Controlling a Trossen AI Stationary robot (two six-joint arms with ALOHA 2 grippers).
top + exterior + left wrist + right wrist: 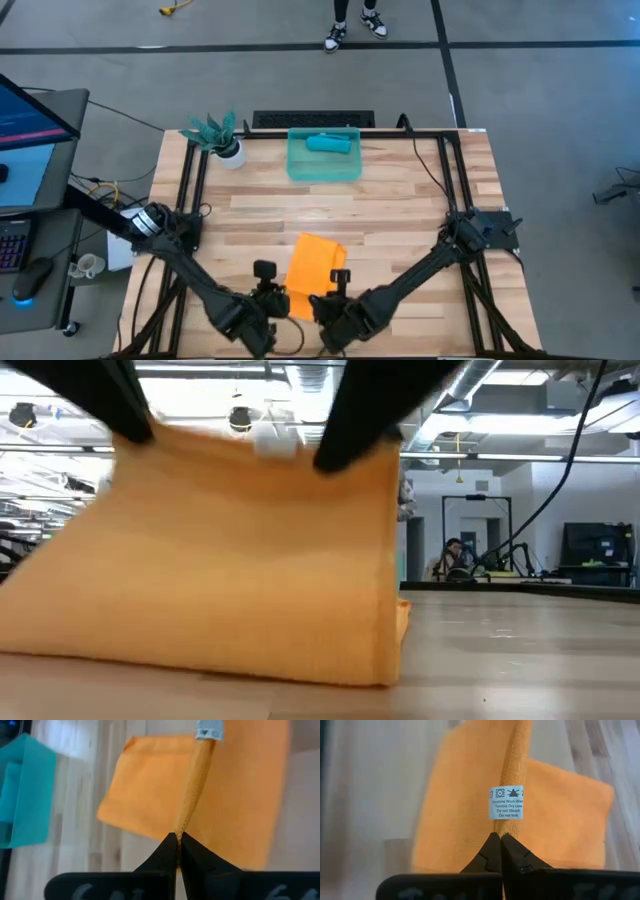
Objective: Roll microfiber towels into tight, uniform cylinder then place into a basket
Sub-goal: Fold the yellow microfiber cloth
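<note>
we see L gripper (272,292) & R gripper (337,283) both pinched on orange towel's (316,262) near edge | rest lies ahead twd basket (324,167) | roll that way

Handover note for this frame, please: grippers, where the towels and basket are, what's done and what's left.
Left gripper: shut on the orange towel's near edge.
Right gripper: shut on the same edge, by the care label; that edge is lifted off the table.
Teal towel: rolled, in the basket at the far side.
Left: roll the orange towel and put it in the basket.
</note>
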